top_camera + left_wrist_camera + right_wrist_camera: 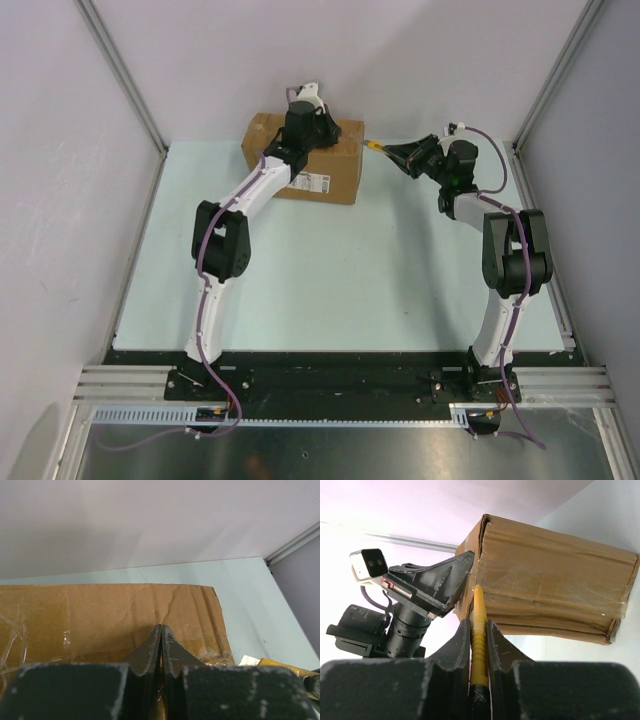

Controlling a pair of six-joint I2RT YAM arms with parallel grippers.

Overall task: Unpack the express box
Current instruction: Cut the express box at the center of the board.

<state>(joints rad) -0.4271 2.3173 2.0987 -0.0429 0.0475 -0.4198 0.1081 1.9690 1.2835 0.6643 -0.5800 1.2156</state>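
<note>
The express box (pixel 335 160), a brown taped carton with a white label on its near side, stands at the back of the table; it also shows in the left wrist view (pixel 100 615) and the right wrist view (pixel 555 590). My left gripper (pixel 312 115) is shut and empty, resting down on the box top (pixel 162 627). My right gripper (pixel 392 152) is shut on the yellow utility knife (pixel 479 630), whose tip (pixel 371 144) reaches the box's right end at the taped seam.
Pale green table (pixel 340 270) with grey walls on three sides and metal frame posts (pixel 125 85) at the corners. The left gripper's body (pixel 427 582) sits close to the knife tip at the box's edge.
</note>
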